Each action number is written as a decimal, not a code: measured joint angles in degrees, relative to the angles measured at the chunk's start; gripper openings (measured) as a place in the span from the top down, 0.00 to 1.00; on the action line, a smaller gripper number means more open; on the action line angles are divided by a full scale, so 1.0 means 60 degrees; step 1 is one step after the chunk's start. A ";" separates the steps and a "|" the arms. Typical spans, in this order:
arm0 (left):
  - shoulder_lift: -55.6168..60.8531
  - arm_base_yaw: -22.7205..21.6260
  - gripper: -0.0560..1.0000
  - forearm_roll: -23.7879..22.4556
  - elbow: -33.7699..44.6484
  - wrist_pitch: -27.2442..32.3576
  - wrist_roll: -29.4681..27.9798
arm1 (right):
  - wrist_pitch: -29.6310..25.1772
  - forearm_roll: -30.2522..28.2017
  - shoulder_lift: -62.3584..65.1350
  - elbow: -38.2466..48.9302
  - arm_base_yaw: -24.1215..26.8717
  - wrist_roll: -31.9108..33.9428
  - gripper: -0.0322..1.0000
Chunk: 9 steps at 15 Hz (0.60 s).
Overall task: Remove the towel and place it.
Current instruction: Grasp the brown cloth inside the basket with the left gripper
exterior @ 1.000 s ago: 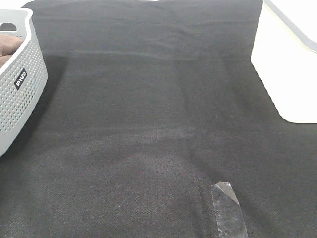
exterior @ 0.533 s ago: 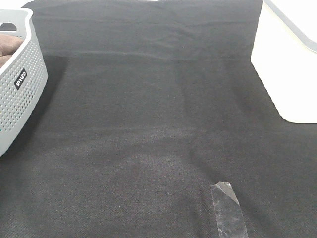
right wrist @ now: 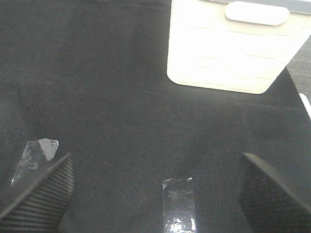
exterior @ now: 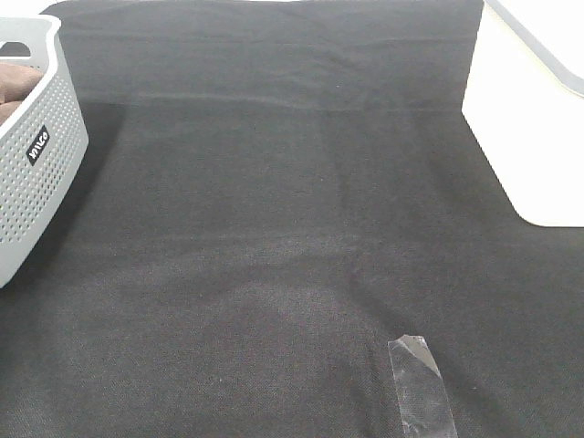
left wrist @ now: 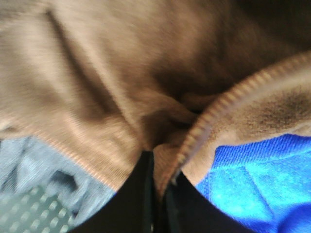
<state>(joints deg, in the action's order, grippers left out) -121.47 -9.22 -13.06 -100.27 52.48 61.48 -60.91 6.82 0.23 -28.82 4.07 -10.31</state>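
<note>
The brown plush towel (left wrist: pixel 107 73) fills the left wrist view, its stitched hem (left wrist: pixel 228 99) curling over a blue cloth (left wrist: pixel 248 179). My left gripper (left wrist: pixel 158 167) is shut on a fold of the towel, the dark fingers (left wrist: pixel 138 201) pressed together with fabric between them. In the exterior high view a bit of the towel (exterior: pixel 14 87) shows inside the grey basket (exterior: pixel 41 173) at the far left; neither gripper shows there. My right gripper (right wrist: pixel 155 187) is open and empty above the black table cloth (right wrist: pixel 107 97).
The perforated basket wall (left wrist: pixel 29 213) lies beside the towel. A white bin (exterior: pixel 538 119) stands at the back right, also in the right wrist view (right wrist: pixel 228 48). Clear tape strips (exterior: pixel 420 388) (right wrist: pixel 177 201) (right wrist: pixel 36 155) stick to the cloth.
</note>
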 joint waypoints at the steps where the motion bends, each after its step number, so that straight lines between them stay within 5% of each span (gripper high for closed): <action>1: 0.0172 0.0115 0.95 0.0057 -0.0267 0.0411 -0.0248 | 0.0000 0.0000 0.0000 0.0000 0.0000 0.0000 0.13; 6: 0.2177 0.0325 0.95 0.2397 -0.1012 0.1518 -0.0659 | 0.0000 0.0010 0.0000 0.0000 0.0000 0.0000 0.13; 9: 0.3333 0.0325 0.95 0.3008 -0.1012 0.1537 -0.1413 | 0.0000 0.0010 0.0000 0.0000 0.0000 0.0000 0.13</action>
<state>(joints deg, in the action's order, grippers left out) -101.47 -7.28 4.98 -106.34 61.71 53.00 -60.91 6.88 0.23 -28.82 4.07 -10.31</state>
